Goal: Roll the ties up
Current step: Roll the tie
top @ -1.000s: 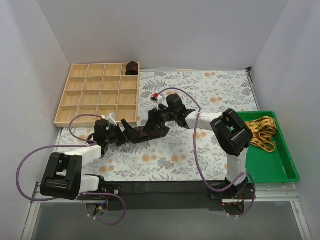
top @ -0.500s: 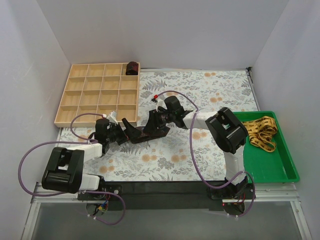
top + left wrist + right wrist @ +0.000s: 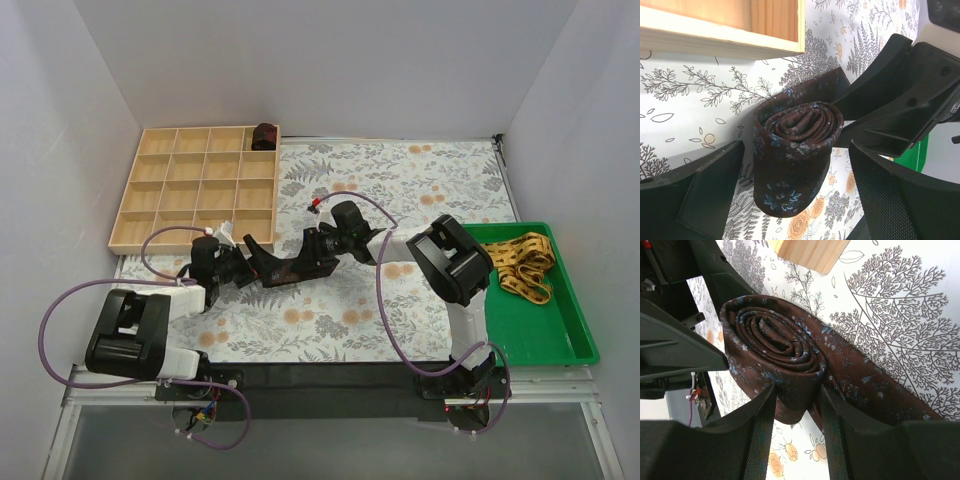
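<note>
Dark tie roll (image 3: 775, 347) is resting on the floral cloth (image 3: 420, 180), just off the front-right corner of the wooden organiser (image 3: 200, 181), betw. the two grippers. R gripper (image 3: 797, 440) is clamping the roll's outer wraps, pads pressing fabric on both sides. L gripper (image 3: 790, 200) is standing wide, fingers flanking the roll w/o touching, i.e. released. Loose tail (image 3: 880, 390) is trailing flat off the coil, so the roll isn't finished, I'd judge. Handling: looking light, soft, floppy, prob. a bit slick. The coil is likely wanting to spring loose, so the grip should be going across the whole coil thickness, not one layer, w/ the other gripper pinning the tail. Not fragile, but hard squeezing is going to crush the spiral. Count: 3 ties showing: this one, 1 dark rolled bundle (image 3: 264, 135) sitting in the organiser's back-right compartment, and 1 yellow tie (image 3: 525, 262) heaped in the green tray (image 3: 560, 340) (can't tell if more than one there). 2 grippers, 1 organiser, 1 tray.
</note>
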`<state>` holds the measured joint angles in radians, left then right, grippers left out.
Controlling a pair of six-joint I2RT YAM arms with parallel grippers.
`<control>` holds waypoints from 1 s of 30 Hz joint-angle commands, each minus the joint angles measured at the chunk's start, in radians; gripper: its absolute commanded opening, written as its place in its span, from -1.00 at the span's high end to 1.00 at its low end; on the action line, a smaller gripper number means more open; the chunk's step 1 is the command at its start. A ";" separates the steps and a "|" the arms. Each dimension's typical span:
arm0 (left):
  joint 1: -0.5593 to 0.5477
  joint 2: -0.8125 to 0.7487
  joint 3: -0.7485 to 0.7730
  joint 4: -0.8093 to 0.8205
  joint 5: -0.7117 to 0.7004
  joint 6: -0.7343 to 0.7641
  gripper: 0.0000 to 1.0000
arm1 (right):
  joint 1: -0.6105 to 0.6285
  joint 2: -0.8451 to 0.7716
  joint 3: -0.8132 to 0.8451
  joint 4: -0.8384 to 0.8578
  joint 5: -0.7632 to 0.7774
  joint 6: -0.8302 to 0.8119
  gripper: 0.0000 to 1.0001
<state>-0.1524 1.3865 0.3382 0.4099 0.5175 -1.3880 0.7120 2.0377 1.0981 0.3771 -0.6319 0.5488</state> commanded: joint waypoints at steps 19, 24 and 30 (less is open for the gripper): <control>-0.026 0.163 0.019 0.036 0.018 0.109 -0.31 | -0.017 0.021 0.002 0.063 -0.035 0.063 0.20; -0.038 0.177 0.035 0.043 0.024 0.103 -0.24 | -0.019 0.021 0.002 0.063 -0.032 0.062 0.20; -0.045 0.184 0.032 0.029 0.021 0.103 -0.10 | -0.017 0.021 0.013 0.065 -0.028 0.072 0.20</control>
<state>-0.1806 1.5383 0.3779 0.5419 0.5674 -1.3117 0.6941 2.0510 1.0954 0.4206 -0.6582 0.6151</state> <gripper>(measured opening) 0.554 0.401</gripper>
